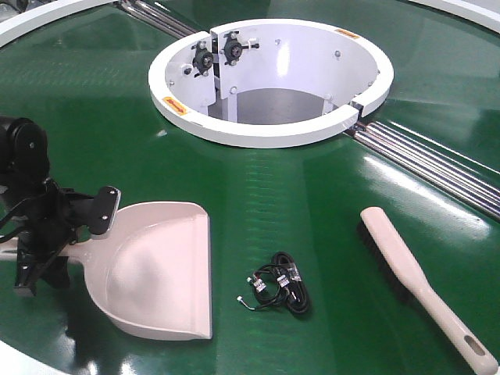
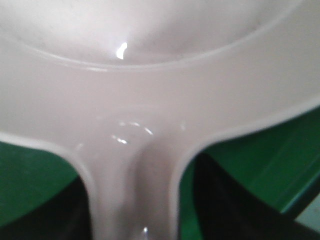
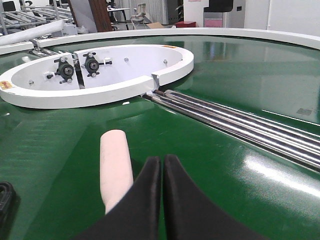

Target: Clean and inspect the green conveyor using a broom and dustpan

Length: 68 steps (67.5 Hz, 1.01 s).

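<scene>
The green conveyor (image 1: 312, 203) fills the front view. The cream dustpan (image 1: 156, 266) lies flat on it at the left, mouth facing right. My left gripper (image 1: 82, 234) is over the joint of pan and handle. In the left wrist view the dustpan (image 2: 150, 100) fills the frame, and its handle runs between my dark fingers (image 2: 235, 205) with a green gap on the right, so the jaws look open. The broom (image 1: 414, 269) lies at the right. My right gripper (image 3: 162, 161) is shut and empty, just right of the broom (image 3: 116, 165).
A black coiled cable with white connectors (image 1: 279, 285) lies between dustpan and broom. The white ring opening (image 1: 269, 133) is at the centre back. Steel rollers (image 1: 437, 160) run in a seam to its right. The belt's white rim (image 1: 16, 355) is at the near left.
</scene>
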Tool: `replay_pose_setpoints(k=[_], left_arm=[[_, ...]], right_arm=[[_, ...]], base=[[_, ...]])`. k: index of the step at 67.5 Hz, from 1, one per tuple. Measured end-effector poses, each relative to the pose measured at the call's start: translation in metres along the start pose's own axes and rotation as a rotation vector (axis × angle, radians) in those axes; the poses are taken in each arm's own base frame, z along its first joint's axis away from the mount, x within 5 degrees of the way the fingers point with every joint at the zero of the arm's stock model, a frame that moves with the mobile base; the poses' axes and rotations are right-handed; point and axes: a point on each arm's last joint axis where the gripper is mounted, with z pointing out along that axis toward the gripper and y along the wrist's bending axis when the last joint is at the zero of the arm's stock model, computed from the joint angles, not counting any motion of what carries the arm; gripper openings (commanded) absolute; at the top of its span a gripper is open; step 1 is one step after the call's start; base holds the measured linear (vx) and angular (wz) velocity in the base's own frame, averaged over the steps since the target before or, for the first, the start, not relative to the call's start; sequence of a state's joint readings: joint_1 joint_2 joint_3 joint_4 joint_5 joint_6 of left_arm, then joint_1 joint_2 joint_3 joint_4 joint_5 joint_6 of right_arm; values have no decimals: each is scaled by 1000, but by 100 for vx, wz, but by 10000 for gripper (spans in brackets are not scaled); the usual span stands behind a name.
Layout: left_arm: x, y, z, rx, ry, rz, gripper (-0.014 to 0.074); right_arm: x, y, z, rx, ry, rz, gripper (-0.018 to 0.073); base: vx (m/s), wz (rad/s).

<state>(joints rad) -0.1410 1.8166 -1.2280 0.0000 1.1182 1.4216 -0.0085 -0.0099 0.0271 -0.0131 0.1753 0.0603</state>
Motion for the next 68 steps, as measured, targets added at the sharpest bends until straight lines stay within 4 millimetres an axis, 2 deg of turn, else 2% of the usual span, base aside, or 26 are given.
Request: replay_pose_setpoints(k=[7, 30, 42, 68], left_arm=[[1, -1, -3, -2, 14, 6, -9], [-1, -8, -25, -72, -30, -9, -8], [-9, -8, -25, -78, -93, -28, -7], [-25, -7, -21, -105, -50, 40, -8]], right_arm=[[0, 0, 0, 0, 0, 0, -10], [0, 0, 0, 0, 0, 0, -10], [0, 0, 0, 0, 0, 0, -10], [0, 0, 0, 0, 0, 0, -10]], base=[[0, 0], [0, 0], [0, 0], [0, 0]])
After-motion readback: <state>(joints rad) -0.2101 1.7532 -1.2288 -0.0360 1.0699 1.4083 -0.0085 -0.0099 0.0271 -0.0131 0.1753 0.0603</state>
